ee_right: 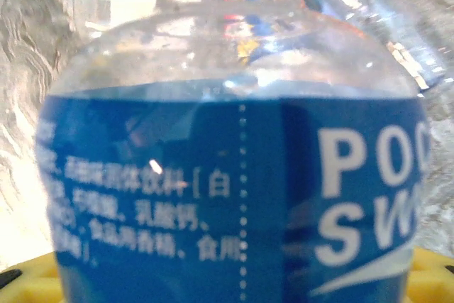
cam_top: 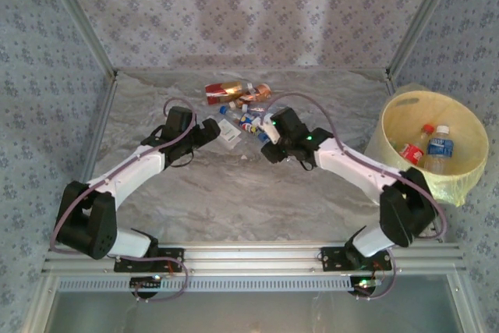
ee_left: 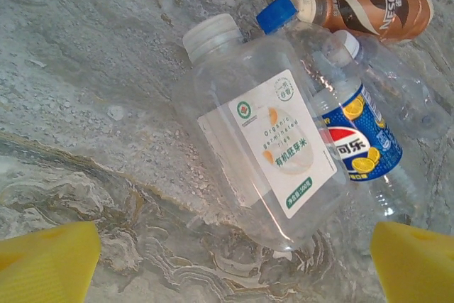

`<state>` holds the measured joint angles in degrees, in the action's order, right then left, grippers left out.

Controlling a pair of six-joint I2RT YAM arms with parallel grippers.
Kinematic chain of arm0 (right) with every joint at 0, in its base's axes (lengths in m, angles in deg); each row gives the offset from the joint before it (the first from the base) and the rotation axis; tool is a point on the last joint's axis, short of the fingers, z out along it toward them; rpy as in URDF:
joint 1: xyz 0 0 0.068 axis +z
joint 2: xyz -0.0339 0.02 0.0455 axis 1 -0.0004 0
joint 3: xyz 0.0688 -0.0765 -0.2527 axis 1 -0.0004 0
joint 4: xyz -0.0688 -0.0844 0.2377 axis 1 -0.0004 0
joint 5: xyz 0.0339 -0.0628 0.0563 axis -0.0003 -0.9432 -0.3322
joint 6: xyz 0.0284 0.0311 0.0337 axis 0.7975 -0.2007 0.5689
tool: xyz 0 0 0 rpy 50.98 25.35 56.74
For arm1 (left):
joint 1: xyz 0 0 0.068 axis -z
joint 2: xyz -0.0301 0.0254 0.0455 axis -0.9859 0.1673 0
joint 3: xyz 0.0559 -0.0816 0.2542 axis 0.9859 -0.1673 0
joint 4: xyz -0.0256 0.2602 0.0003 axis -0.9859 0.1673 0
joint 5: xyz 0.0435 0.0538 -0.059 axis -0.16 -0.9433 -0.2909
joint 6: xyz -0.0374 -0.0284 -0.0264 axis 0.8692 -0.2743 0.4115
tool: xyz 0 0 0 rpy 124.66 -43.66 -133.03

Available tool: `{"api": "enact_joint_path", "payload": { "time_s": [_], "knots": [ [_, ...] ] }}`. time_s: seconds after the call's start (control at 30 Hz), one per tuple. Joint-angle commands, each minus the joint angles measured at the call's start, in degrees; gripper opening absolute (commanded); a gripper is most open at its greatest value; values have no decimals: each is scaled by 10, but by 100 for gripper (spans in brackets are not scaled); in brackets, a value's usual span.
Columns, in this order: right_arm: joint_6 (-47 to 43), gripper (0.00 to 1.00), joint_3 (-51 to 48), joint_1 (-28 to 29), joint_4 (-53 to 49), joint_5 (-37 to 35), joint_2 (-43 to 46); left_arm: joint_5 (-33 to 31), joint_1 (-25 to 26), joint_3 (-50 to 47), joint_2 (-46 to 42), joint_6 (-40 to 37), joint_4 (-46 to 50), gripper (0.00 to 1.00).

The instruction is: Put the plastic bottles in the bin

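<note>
The plastic bottles (cam_top: 240, 108) lie in a loose heap at the far middle of the marbled table (cam_top: 234, 193). Two more stand inside the bin (cam_top: 468, 126), which sits at the table's right edge: a red-labelled bottle (cam_top: 413, 150) and, just beside it, a blue-labelled bottle (cam_top: 440, 146).

In the left wrist view, a clear white-capped bottle (ee_left: 266, 140) with a white label lies on its side. A Pepsi bottle (ee_left: 358, 140) touches its right flank. Beyond them lie another clear bottle (ee_left: 284, 15) and a brown Nescafé bottle (ee_left: 376, 8).

The left gripper (cam_top: 209, 132) hovers at the heap's left edge. Its jaws are spread wide with nothing held. The yellow fingertips (ee_left: 46, 260) show at the lower corners of the wrist view, to either side of the white-capped bottle's base.

The right gripper (cam_top: 269, 144) is at the heap's right side. A Pocari Sweat bottle (ee_right: 234, 189) with a blue label sits right against its camera, between the yellow pads (ee_right: 28, 274). The jaws are clamped on it.
</note>
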<state>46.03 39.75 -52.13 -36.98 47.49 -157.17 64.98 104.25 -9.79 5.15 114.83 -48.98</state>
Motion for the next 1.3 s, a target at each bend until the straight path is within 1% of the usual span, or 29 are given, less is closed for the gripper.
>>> {"api": "enact_joint_path", "payload": {
  "time_s": [0.0, 0.13, 0.3, 0.37, 0.43, 0.53, 0.67, 0.7, 0.77, 0.83, 0.93, 1.0, 1.07, 1.27],
  "knots": [
    [22, 43, -15, -22, 27, 32, 67, 15, -2, 15, -7, -11, -5, 98],
    [33, 43, -23, -77, 41, 89, 145, 24, -2, 18, 1, -10, -9, 98],
    [58, 42, -10, -180, 61, 181, 228, 31, -1, 22, 12, -9, -11, 98],
    [64, 42, 5, -213, 61, 201, 253, 33, -2, 21, 13, -9, -12, 98],
    [66, 42, 27, -241, 54, 198, 273, 35, -2, 22, 13, -10, -13, 98],
    [84, 42, 70, -282, 25, 159, 296, 39, -2, 21, 13, -12, -14, 98],
    [145, 46, 110, -338, -22, 30, 316, 39, -2, 20, 14, -11, -14, 98],
    [158, 45, 113, -354, -35, 11, 320, 39, -2, 20, 15, -10, -14, 98],
    [174, 45, 109, -386, -44, -3, 333, 40, -2, 21, 16, -11, -14, 98],
    [181, 46, 98, -414, -48, -30, 347, 41, -2, 22, 17, -13, -14, 98],
    [182, 49, 96, -457, -80, -94, 354, 42, -2, 25, 19, -12, -13, 98],
    [191, 48, 95, -481, -108, -137, 353, 41, -2, 28, 23, -10, -13, 98],
    [198, 48, 92, -499, -141, -161, 353, 44, -2, 33, 28, -7, -13, 98],
    [191, 48, 83, -529, -180, -209, 345, 57, -2, 54, 52, 1, -12, 98]
  ]
}}
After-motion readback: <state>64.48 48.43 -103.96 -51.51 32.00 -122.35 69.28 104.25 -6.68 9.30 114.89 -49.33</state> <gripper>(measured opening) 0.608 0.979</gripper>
